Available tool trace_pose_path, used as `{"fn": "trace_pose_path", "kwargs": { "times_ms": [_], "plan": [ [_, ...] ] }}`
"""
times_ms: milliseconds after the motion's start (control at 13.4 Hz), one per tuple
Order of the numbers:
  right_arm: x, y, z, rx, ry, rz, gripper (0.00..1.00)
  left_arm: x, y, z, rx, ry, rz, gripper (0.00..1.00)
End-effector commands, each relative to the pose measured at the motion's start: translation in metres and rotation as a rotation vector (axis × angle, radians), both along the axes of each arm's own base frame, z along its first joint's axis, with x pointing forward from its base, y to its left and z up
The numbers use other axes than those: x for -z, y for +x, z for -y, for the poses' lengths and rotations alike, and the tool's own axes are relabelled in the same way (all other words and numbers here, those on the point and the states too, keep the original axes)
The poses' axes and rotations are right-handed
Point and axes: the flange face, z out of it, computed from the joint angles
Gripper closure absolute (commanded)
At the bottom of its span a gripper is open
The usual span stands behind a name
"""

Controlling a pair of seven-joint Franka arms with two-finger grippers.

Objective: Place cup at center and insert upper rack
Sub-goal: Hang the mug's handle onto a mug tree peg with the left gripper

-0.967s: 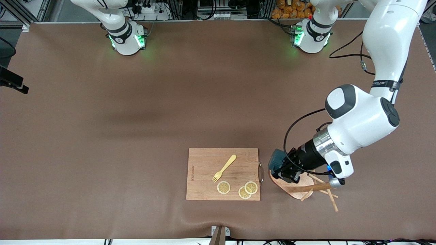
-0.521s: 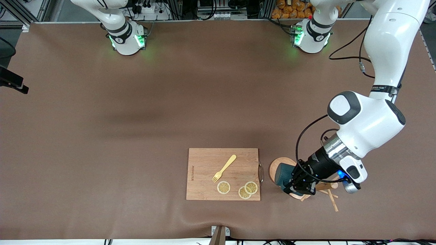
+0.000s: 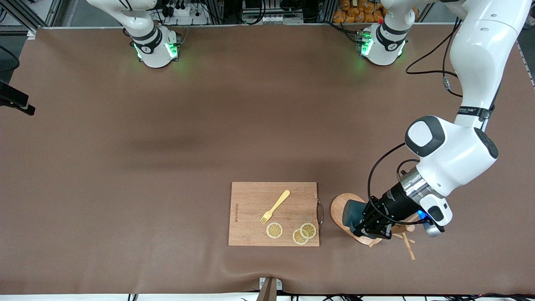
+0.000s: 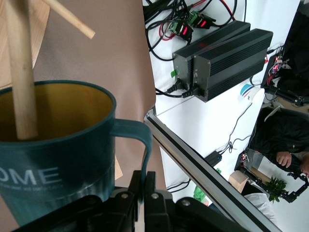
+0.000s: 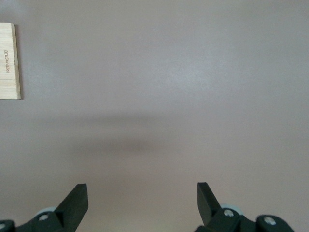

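The mug tree (image 3: 355, 225) stands upright on the surface beside the cutting board (image 3: 273, 213), toward the left arm's end; it is judged light and stiff, best taken by its post. The cup (image 3: 352, 213), judged rigid, smooth and breakable, is held over the tree's oval base. The left end effector (image 3: 363, 228) is pinched shut on the cup's handle (image 4: 141, 145). The right end effector (image 5: 142, 203), spread wide and empty, waits above bare surface.

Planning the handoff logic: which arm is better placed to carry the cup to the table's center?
The left. Its claw is already shut on the cup by the handle, over the mug tree's base. The right claw hangs open over bare table, holding nothing.
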Motion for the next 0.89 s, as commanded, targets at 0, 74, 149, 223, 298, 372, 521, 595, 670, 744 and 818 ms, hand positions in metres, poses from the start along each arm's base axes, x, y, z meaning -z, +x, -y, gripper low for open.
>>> {"fn": "trace_pose_path", "kwargs": {
  "times_ms": [0,74,149,223,298,372,521,595,670,744,818],
  "plan": [
    [-0.004,-0.001,0.003,-0.006,0.007,0.000,0.00,0.001,-0.006,-0.005,-0.019,-0.007,-0.010,1.00],
    [-0.004,-0.001,0.003,-0.006,0.007,0.000,0.00,0.001,-0.003,-0.015,-0.035,-0.008,-0.012,1.00],
    [-0.004,-0.001,0.003,-0.006,0.007,0.000,0.00,0.002,-0.002,-0.020,-0.044,-0.008,-0.015,1.00],
    [-0.004,-0.001,0.003,-0.006,0.007,0.000,0.00,0.003,-0.002,-0.020,-0.042,-0.006,-0.015,1.00],
    [-0.004,-0.001,0.003,-0.006,0.007,0.000,0.00,0.004,-0.002,-0.023,-0.045,-0.004,-0.016,1.00],
    [-0.004,-0.001,0.003,-0.006,0.007,0.000,0.00,0.004,0.000,-0.032,-0.058,-0.005,-0.017,1.00],
    [-0.004,-0.001,0.003,-0.006,0.007,0.000,0.00,0.011,0.001,-0.043,-0.065,0.002,-0.026,1.00],
    [-0.004,-0.001,0.003,-0.006,0.007,0.000,0.00,0.012,0.001,-0.047,-0.068,0.005,-0.027,1.00],
    [-0.004,-0.001,0.003,-0.006,0.007,0.000,0.00,0.012,0.001,-0.048,-0.069,0.005,-0.027,1.00],
    [-0.004,-0.001,0.003,-0.006,0.007,0.000,0.00,0.014,0.001,-0.050,-0.069,0.006,-0.028,1.00],
    [-0.004,-0.001,0.003,-0.006,0.007,0.000,0.00,0.016,0.002,-0.054,-0.072,0.008,-0.029,1.00]
  ]
}}
